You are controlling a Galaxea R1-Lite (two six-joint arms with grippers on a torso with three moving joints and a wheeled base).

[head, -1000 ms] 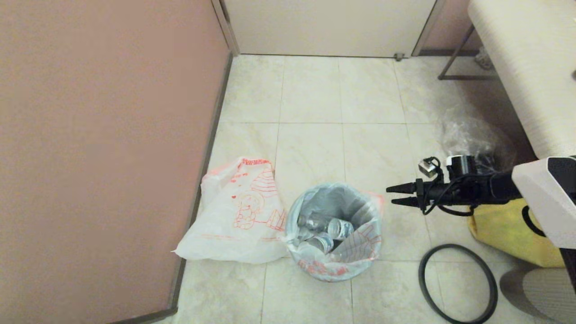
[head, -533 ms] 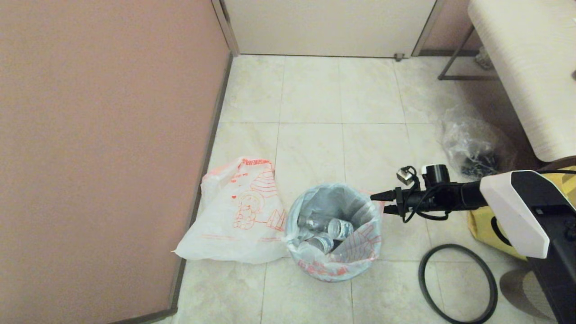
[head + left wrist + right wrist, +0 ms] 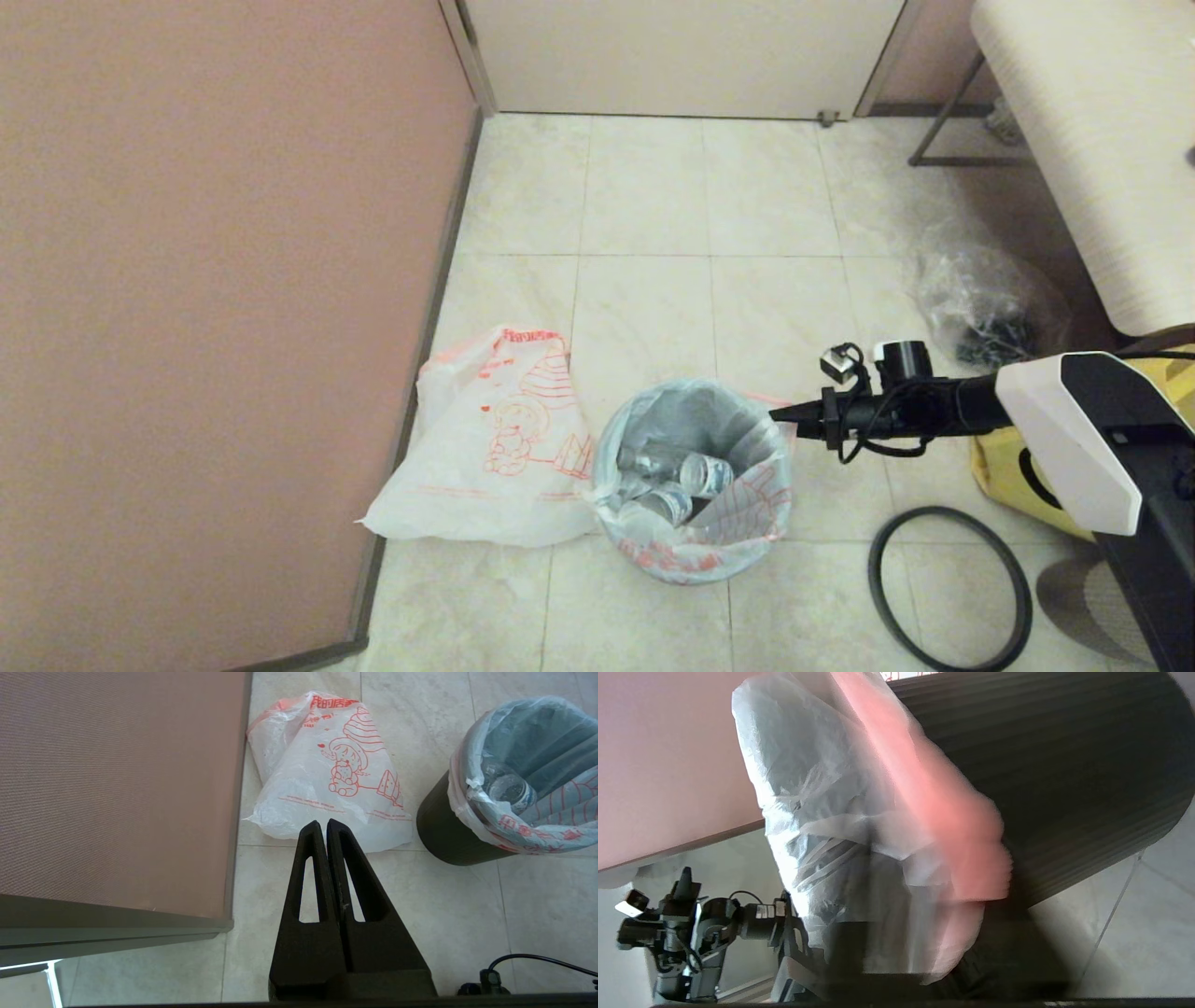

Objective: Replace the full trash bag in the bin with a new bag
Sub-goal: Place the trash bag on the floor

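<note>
Against the wall, limp on the tiles, new bag (image 3: pixel 485 457). Just beside it, upright bin (image 3: pixel 444 830) lined with full trash bag (image 3: pixel 695 551), bottles inside. Apart on the floor, dark hoop (image 3: pixel 943 511). At the bag's folded rim, right gripper (image 3: pixel 777 412) pinched onto plastic. Parked above the floor, left gripper (image 3: pixel 326 823), clenched.

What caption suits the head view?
Right gripper at the full trash bag's rim; new bag lies beside.
</note>
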